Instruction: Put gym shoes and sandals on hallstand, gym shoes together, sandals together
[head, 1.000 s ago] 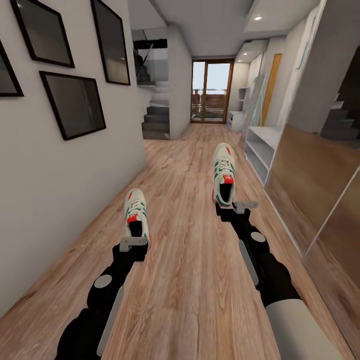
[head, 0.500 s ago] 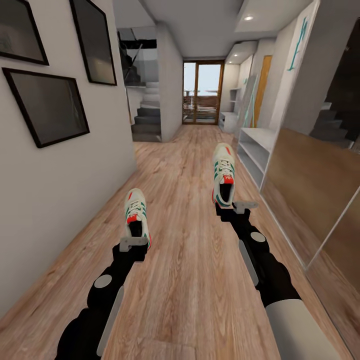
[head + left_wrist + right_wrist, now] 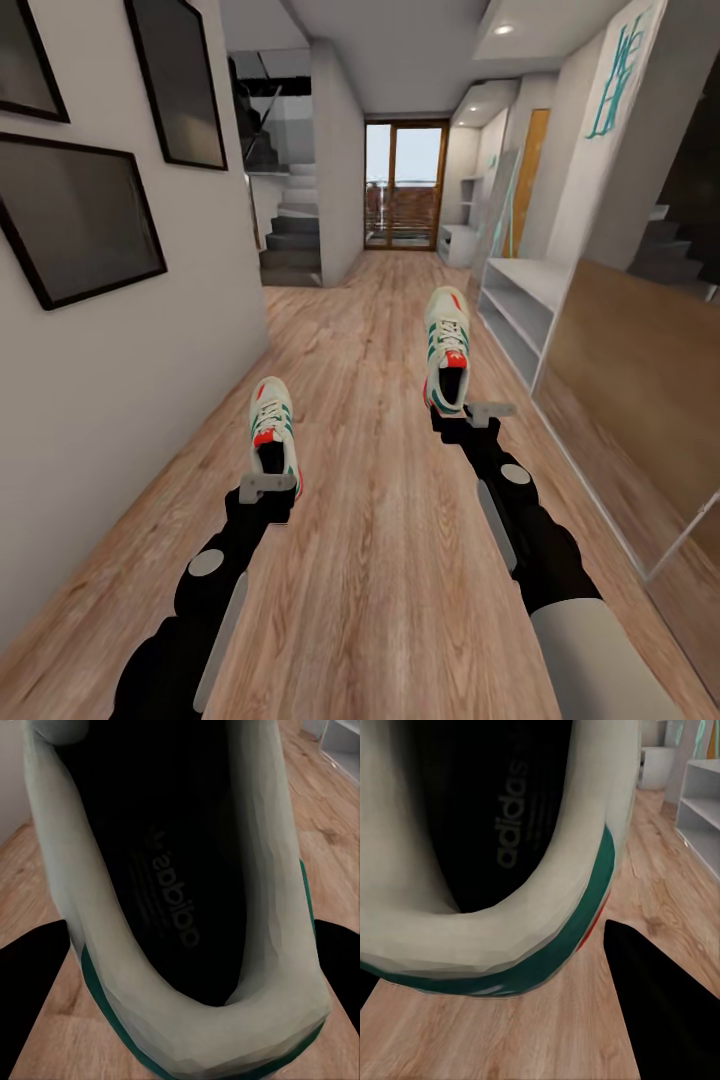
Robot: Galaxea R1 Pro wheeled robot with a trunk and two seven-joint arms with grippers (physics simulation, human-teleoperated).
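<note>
I carry one white gym shoe point(image 3: 272, 432) with green stripes in my left gripper point(image 3: 268, 487), which is shut on its heel. My right gripper point(image 3: 470, 412) is shut on the heel of the second gym shoe point(image 3: 447, 347), held higher and further ahead. Both shoes hang above the corridor floor point(image 3: 370, 520) with toes pointing away. The left wrist view looks into the dark inside of its shoe point(image 3: 172, 870); the right wrist view shows the heel rim of the other shoe point(image 3: 495, 937). The light grey hallstand point(image 3: 520, 310) stands ahead on the right wall. The sandals are out of view.
Framed pictures point(image 3: 75, 215) hang on the left wall, close beside my left arm. A large mirrored wardrobe point(image 3: 640, 380) lines the right side before the hallstand. A staircase point(image 3: 290, 240) and a glass door point(image 3: 405, 185) close the far end of the corridor.
The whole view has shifted as I roll forward along the corridor; the hallstand and the wall frames appear nearer. Both arms and their shoes keep the same pose.
</note>
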